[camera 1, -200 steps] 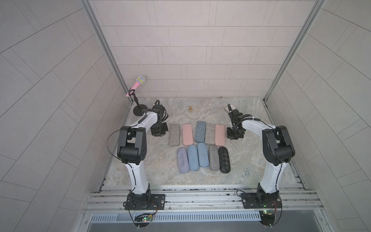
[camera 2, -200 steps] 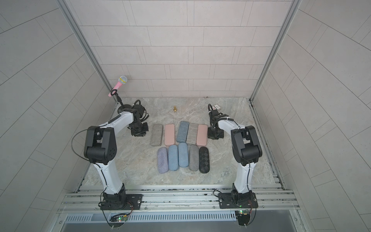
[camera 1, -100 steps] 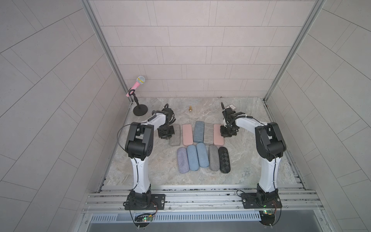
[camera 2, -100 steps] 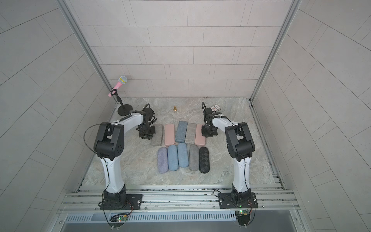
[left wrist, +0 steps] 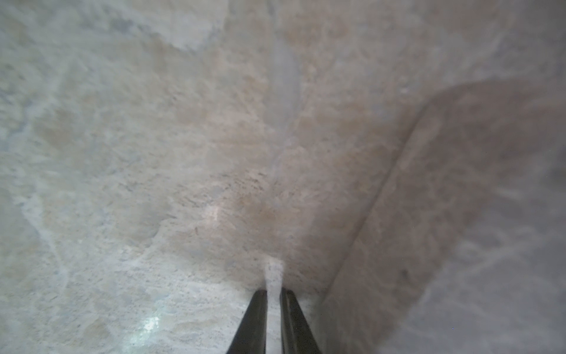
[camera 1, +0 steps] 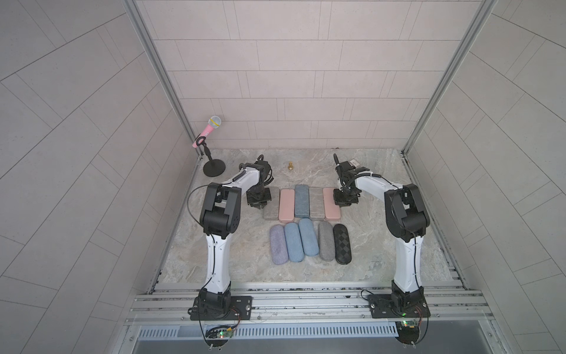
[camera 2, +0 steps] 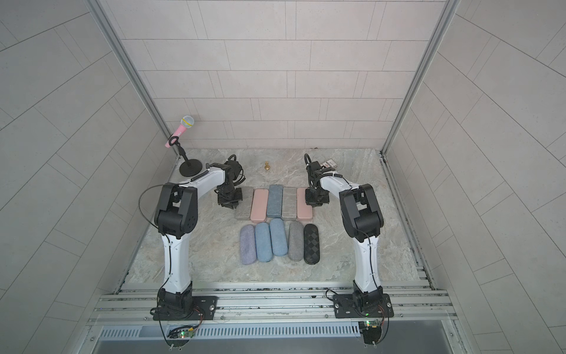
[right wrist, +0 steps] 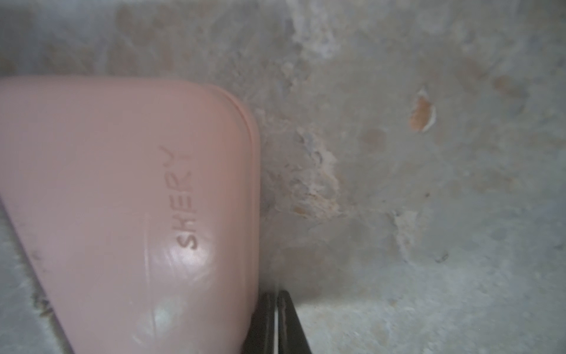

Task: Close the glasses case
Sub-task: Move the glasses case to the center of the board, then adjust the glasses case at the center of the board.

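Left gripper (left wrist: 273,292): jaws a narrow slit apart, empty, tips low over bare table (left wrist: 153,153); grey case (camera 1: 272,211) just beside it. Right gripper (right wrist: 276,295): jaws pressed together, holding nothing; pink glasses case (right wrist: 122,199) lies just beside its tips, lid apparently down. Judged: light, rigid, smooth shell, prone to skid. Press sideways on the outer cases, inward, not downward.
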